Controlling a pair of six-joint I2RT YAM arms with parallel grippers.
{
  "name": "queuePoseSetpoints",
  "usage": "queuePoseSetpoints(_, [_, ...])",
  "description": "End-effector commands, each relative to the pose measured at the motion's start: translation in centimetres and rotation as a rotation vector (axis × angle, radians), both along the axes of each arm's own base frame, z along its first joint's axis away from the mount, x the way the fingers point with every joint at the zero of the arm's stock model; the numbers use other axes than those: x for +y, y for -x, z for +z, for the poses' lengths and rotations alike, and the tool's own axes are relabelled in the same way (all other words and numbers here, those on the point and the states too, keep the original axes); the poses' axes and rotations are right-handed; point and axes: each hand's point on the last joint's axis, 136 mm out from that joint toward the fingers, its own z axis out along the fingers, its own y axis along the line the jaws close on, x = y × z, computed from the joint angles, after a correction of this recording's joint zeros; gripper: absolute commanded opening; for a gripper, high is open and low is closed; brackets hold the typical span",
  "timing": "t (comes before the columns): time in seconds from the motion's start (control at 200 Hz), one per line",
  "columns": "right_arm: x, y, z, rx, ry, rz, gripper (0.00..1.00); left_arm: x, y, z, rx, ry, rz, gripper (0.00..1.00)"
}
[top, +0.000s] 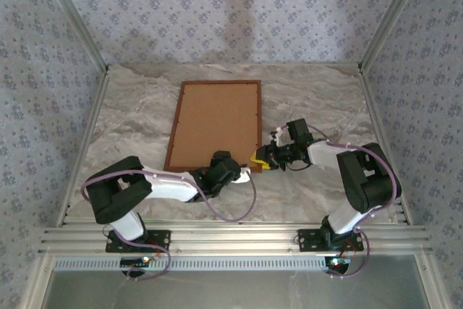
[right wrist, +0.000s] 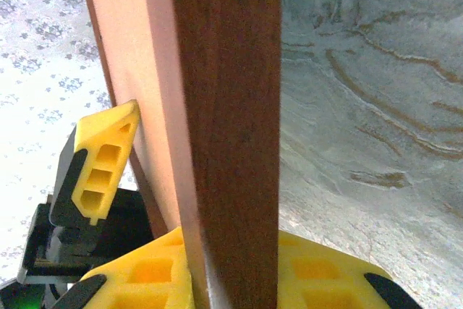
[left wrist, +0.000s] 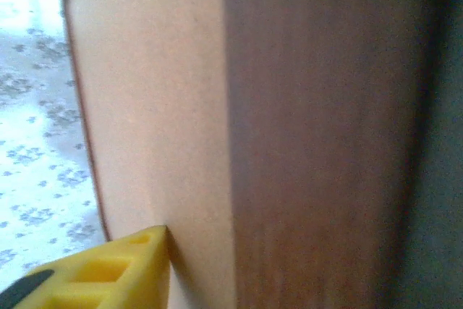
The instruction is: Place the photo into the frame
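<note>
left claw [top: 239, 173]: low at the near edge of the frame [right wrist: 231, 106], just left of the right claw [top: 259, 162]. One yellow finger [right wrist: 101, 164] lies against the board [top: 217, 124]. Its partner is hidden, so I cannot tell how wide this claw stands or whether it grips anything.
board: plain brown, filling the frame's opening. It touches the left claw's finger and runs away from both claws toward the back.
frame: its near right corner sits inside the right claw, and the rest reaches away from the claws. From the right wrist, the rail rises straight out of the claw with wallpaper [right wrist: 43, 48] on one side and the table [right wrist: 376, 106] on the other. It looks tipped up off the table, but I cannot tell how far.
right claw: closed hard on the frame's corner, one yellow finger on each side of the rail.
photo: whether it already lies under the board cannot be told.
step: probably late in the task. The board is in place and both claws are handling the assembled frame, either to seat the board or to turn the frame.
next: the right claw opens and lets go of the frame. The left claw should close on the frame's rail, and any lowering or turning should go slowly.
</note>
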Motion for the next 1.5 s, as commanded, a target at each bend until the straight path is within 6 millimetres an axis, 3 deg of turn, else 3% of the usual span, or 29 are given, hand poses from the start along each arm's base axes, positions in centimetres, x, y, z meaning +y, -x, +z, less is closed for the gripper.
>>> queuePoseSetpoints(0.0, [-0.2,0.0,0.5,0.069,0.005,-0.021,0.23,-0.3,-0.3,1.9,-0.066,0.033,-0.009,0.36])
queuePoseSetpoints(0.185, [-1.6,-1.7,2.1,0.004,0.001,-0.065,0.32,-0.7,-0.8,5.8,-0.128,0.141,-0.009,0.18])
queuePoseSetpoints(0.305, [-3.7,-3.8,5.7,-0.099,-0.024,-0.13,0.44,-0.7,-1.8,9.6,-0.162,0.222,0.009,0.05])
queuePoseSetpoints(0.39, [-6.0,-5.8,10.3,-0.225,-0.057,-0.208,0.51,-0.5,-2.8,13.2,-0.184,0.299,0.029,0.0])
queuePoseSetpoints(0.5, [-9.8,-8.1,18.6,-0.474,-0.074,-0.351,0.59,0.0,-4.3,18.5,-0.178,0.447,0.068,0.0])
queuePoseSetpoints(0.56, [-11.5,-8.3,22.9,-0.63,-0.015,-0.413,0.61,0.1,-5.2,22.3,-0.173,0.572,0.101,0.0])
queuePoseSetpoints(0.65, [-12.7,-7.6,27.1,-0.804,0.116,-0.455,0.63,0.6,-6.0,28.5,-0.107,0.794,0.153,0.0])
queuePoseSetpoints(0.79, [-13.6,-6.9,29.2,-0.891,0.196,-0.483,0.64,1.6,-5.9,37.4,0.08,1.218,0.167,0.0])
queuePoseSetpoints(0.95, [-13.5,-6.9,28.4,-0.882,0.204,-0.468,0.64,4.0,-6.7,43.2,0.324,1.617,0.181,0.0])
queuePoseSetpoints(1.035, [-13.6,-6.9,27.7,-0.865,0.211,-0.462,0.64,5.2,-7.5,44.1,0.43,1.77,0.218,0.0])
queuePoseSetpoints(1.164, [-13.7,-6.9,27.0,-0.857,0.23,-0.45,0.64,7.1,-8.7,43.3,0.566,2.002,0.275,0.0])
queuePoseSetpoints(1.344, [-13.1,-7.2,24.9,-0.802,0.224,-0.417,0.64,10.2,-9.9,40.1,0.642,2.252,0.383,0.0])
queuePoseSetpoints(1.499, [-12.3,-7.4,21.7,-0.736,0.243,-0.378,0.65,11.4,-10.9,35.7,0.764,2.334,0.486,0.0])
